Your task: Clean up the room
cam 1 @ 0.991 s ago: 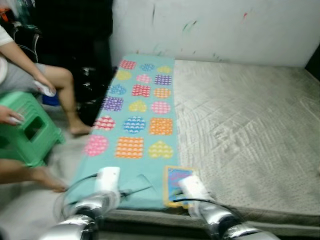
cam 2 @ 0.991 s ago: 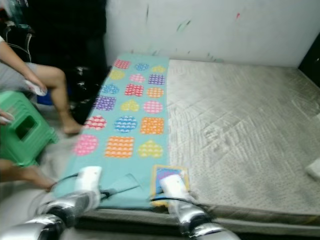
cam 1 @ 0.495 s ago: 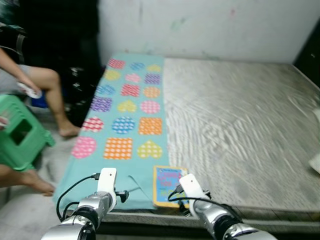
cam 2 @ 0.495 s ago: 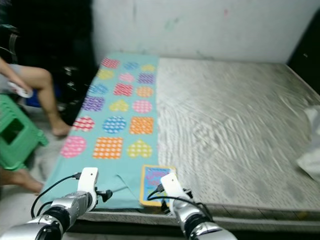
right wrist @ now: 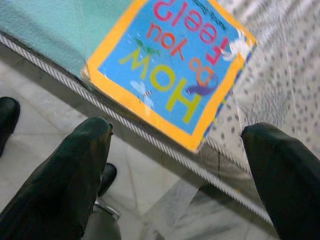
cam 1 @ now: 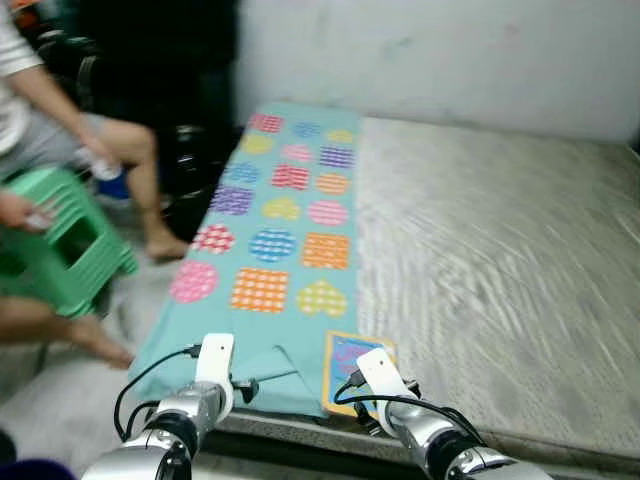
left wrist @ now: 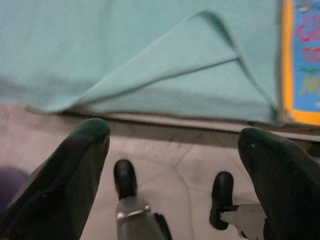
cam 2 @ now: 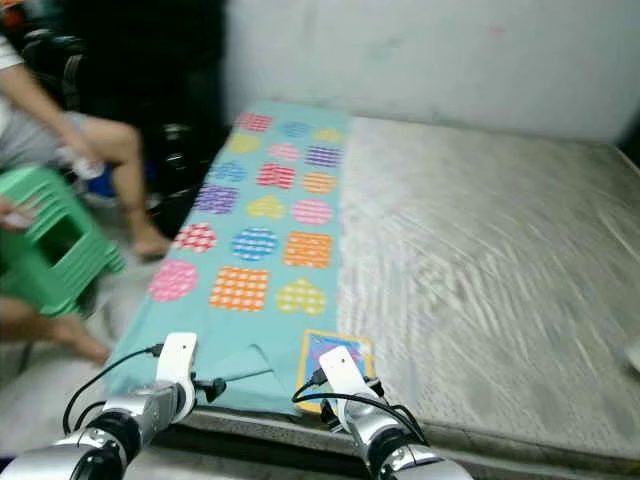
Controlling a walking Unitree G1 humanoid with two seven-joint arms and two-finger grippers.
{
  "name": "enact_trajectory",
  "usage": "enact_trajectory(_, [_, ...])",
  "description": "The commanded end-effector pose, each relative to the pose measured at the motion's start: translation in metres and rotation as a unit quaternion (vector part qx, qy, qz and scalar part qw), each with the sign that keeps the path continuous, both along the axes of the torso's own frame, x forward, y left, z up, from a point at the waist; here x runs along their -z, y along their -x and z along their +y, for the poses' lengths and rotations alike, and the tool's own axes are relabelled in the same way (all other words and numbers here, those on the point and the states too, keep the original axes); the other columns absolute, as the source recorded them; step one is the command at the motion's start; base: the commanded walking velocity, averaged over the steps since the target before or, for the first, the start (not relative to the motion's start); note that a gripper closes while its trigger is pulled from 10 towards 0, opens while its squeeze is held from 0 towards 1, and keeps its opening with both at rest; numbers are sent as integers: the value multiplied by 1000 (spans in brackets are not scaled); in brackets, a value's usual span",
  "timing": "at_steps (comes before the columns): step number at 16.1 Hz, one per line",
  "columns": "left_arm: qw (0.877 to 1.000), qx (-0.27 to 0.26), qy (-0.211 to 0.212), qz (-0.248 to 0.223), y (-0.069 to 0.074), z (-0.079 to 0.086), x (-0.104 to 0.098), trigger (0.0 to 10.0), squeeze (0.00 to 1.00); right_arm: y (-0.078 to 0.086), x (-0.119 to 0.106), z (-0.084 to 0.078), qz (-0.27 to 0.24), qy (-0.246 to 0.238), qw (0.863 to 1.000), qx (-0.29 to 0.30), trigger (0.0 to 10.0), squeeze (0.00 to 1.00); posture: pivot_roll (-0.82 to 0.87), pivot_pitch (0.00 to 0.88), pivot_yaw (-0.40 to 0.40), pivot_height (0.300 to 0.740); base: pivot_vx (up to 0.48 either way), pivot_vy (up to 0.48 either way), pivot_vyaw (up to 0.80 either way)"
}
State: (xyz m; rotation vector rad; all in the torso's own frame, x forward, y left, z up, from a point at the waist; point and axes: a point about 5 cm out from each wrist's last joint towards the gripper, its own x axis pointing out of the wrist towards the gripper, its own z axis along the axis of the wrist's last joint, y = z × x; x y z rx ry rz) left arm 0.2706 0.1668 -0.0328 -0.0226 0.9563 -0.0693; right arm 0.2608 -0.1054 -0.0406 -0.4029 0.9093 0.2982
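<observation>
Teal sheet and picture book at the bed's near edge

Grey quilted mattress (cam 1: 500,250) takes up most of the head views. Teal sheet (cam 1: 275,240) with coloured hearts, circles and squares runs down its left strip, with one near corner folded over (left wrist: 200,55). Small picture book (cam 1: 352,365) with orange border and blue cover lies flat at the near edge, touching the sheet's right hem, partly on bare mattress. Cover text reads "How do you feel" in the right wrist view (right wrist: 172,65); one book corner sticks out slightly over the mattress edge.

Left claw (left wrist: 175,150) hangs just off the near edge, before the folded sheet corner, fingers (left wrist: 75,165) spread apart, nothing between them. Right claw (right wrist: 175,160) hovers just off the edge in front of the book, fingers (right wrist: 70,170) also wide apart, not touching the book. Both silver arms show low in the head view, left (cam 1: 190,410) and right (cam 1: 420,430).

Light tiled floor (left wrist: 165,165) below; the robot's feet show in the wrist views. Person's bare legs (cam 1: 140,180) at far left beside a green plastic stool (cam 1: 60,245), a hand (cam 1: 25,212) on it. White wall (cam 1: 450,50) behind the bed. Head views are motion-blurred.
</observation>
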Motion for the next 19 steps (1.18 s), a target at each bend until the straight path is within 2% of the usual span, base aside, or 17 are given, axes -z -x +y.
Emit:
enact_trajectory(1, [1000,4,-7,2,2,3,1,10000,0,-2,-1,2,-3,-1,1000,-3,10000,0,-66,0,-64,740,0,0,550])
enact_trajectory(5, [1000,6,-7,2,1,2,1,10000,0,-1,-1,2,-2,-1,1000,-4,10000,0,-66,0,-64,740,0,-60,0])
enact_trajectory(19, [1000,10,-9,4,2,2,1,10000,0,-1,-1,2,1,-4,1000,-2,10000,0,-70,0,-61,740,0,-313,0])
